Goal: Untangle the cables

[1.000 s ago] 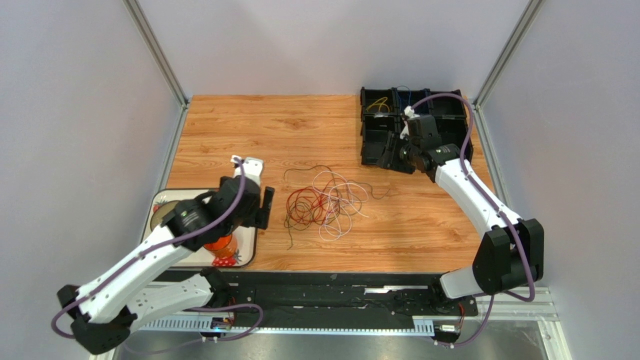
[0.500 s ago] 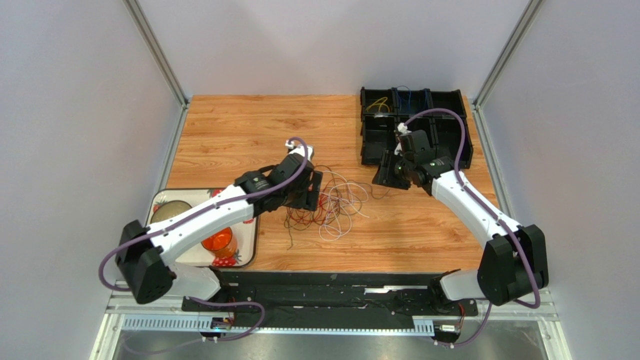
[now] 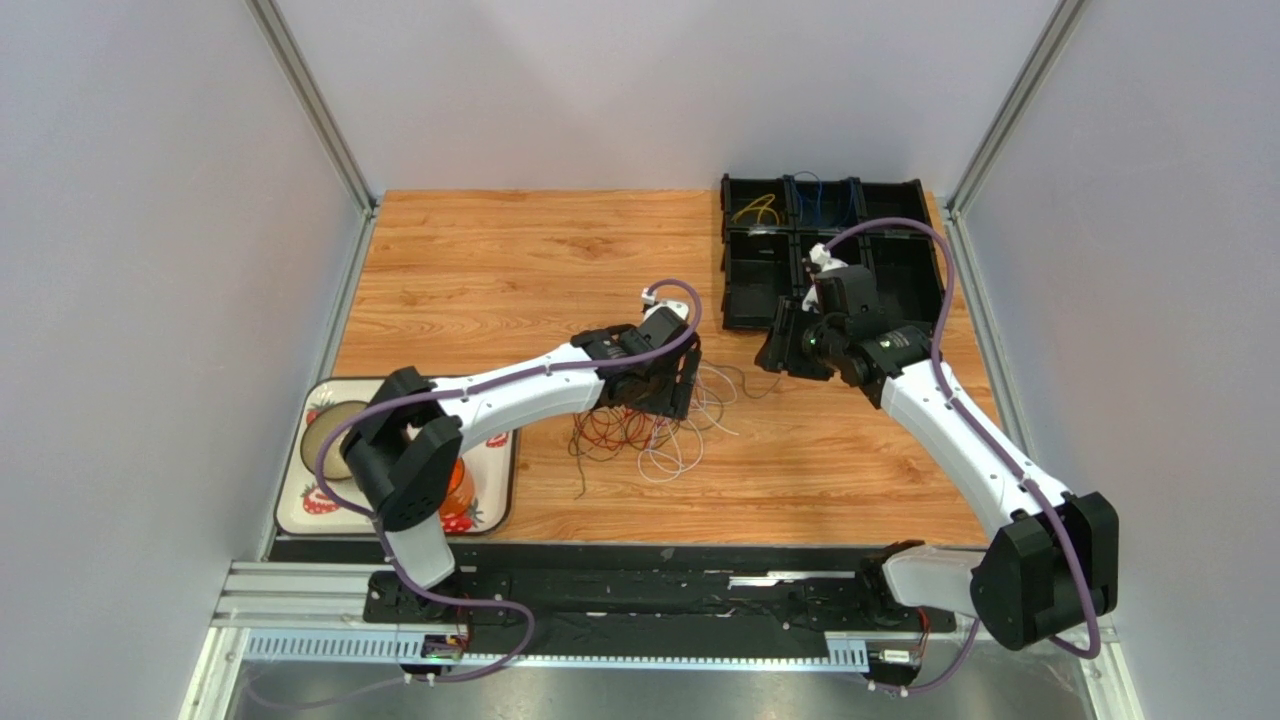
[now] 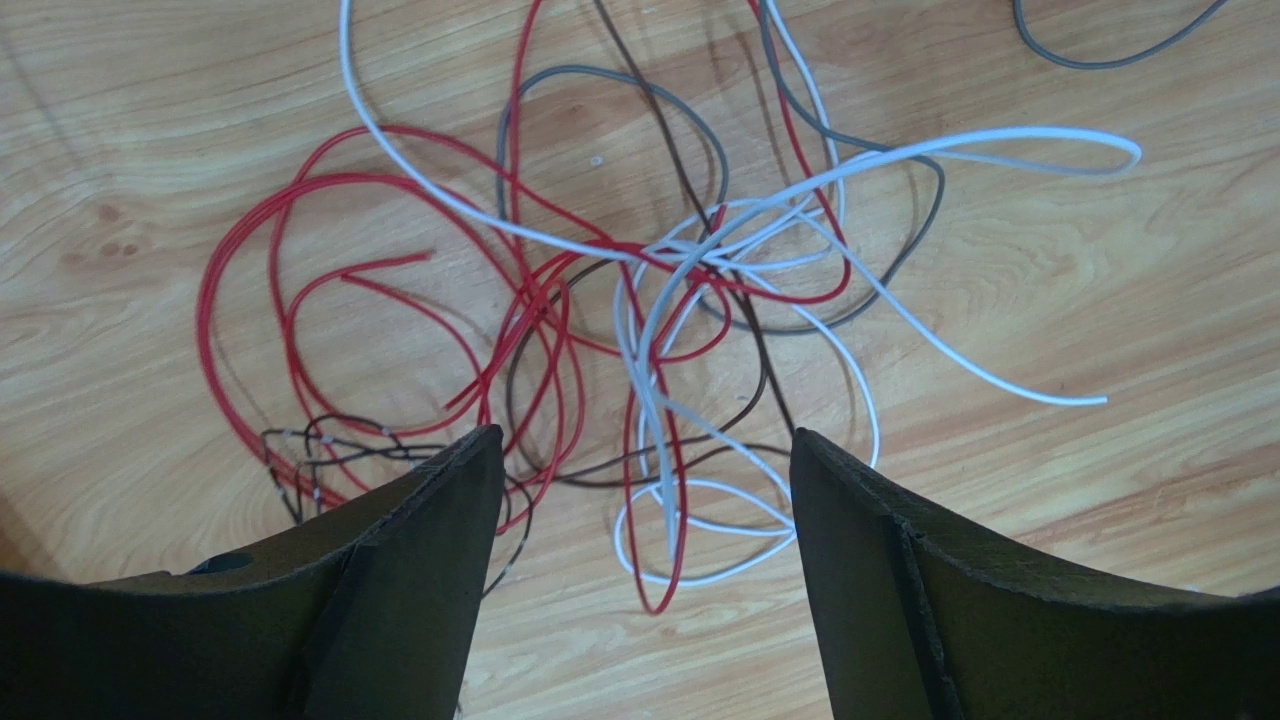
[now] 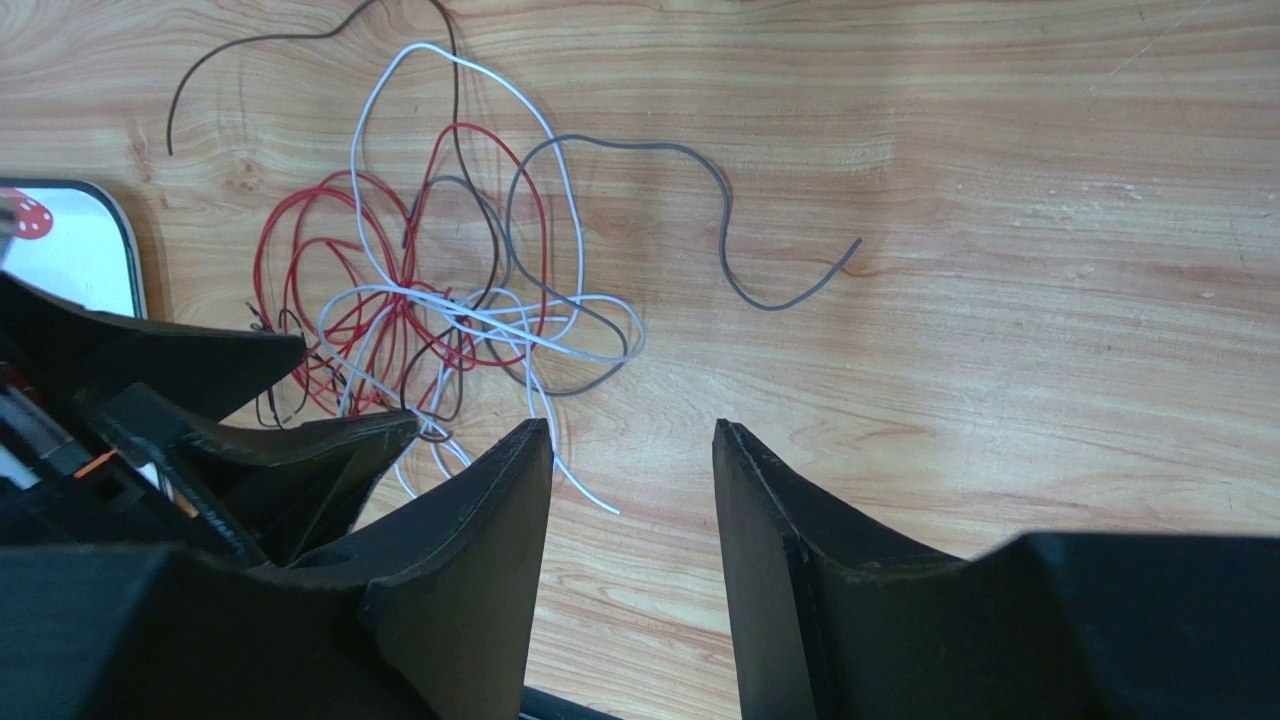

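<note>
The cables lie in a loose tangle of red, white, dark brown and grey loops on the wooden table, seen close up as cables in the left wrist view and as cables in the right wrist view. My left gripper hovers over the heap's middle, open, and the left gripper holds nothing; a red and a white loop lie on the table below the gap. My right gripper hangs to the right of the tangle, beside the bins. The right gripper is open over bare wood.
A black compartment bin at the back right holds a yellow and a blue wire. A white tray with an orange cup sits at the front left. One grey cable trails off the heap's right side.
My left arm swung from above the tray to the right, over the tangle, its jaws narrowing slightly. The right gripper shifted a little from the bins toward the heap.
</note>
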You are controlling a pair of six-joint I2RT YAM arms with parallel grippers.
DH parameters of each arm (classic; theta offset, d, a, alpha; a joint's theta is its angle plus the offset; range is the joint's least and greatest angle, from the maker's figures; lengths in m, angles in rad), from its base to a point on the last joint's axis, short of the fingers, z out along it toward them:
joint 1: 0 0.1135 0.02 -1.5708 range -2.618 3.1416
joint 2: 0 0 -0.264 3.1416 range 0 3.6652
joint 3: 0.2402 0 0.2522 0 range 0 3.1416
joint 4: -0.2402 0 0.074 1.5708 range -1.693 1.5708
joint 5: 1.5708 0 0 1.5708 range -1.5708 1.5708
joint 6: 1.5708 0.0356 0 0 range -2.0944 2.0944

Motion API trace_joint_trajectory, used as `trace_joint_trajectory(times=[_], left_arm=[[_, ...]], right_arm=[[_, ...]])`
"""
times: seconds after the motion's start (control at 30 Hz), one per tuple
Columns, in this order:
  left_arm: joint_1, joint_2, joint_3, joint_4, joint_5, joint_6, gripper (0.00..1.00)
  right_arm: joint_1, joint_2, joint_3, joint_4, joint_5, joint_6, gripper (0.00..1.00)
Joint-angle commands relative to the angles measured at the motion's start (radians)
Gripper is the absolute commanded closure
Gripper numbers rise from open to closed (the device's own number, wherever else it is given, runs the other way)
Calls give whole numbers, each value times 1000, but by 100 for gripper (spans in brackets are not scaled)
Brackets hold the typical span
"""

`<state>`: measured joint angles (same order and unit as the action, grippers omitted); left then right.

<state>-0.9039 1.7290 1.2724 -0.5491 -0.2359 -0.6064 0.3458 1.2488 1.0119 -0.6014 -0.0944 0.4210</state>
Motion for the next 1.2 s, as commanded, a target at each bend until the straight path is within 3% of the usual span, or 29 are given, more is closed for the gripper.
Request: trace_joint_trajectory(times=[0.0, 0.5, 0.73, 0.83, 0.93, 1.0, 1.03, 1.17], left_arm=[[-18, 47, 58, 41, 15, -27, 20], [-67, 116, 84, 57, 3, -50, 17], [-72, 156, 104, 46, -3, -55, 20], [-72, 167, 111, 28, -37, -66, 31], [-72, 164, 117, 15, -62, -58, 56], [-72, 161, 136, 5, -69, -46, 93], [-72, 161, 149, -26, -85, -43, 100], [-72, 104, 208, -118, -114, -15, 100]], right_arm=[[1, -28, -7, -12, 10, -19, 53], [1, -34, 2, -23, -2, -25, 53], [-1, -55, -9, -29, 1, -24, 53], [1, -55, -10, -31, -2, -24, 53], [-1, -55, -12, -29, -5, -24, 53], [1, -55, -13, -26, -7, -21, 53], [1, -54, -13, -28, -7, -21, 53], [1, -54, -16, -23, -18, -10, 53]])
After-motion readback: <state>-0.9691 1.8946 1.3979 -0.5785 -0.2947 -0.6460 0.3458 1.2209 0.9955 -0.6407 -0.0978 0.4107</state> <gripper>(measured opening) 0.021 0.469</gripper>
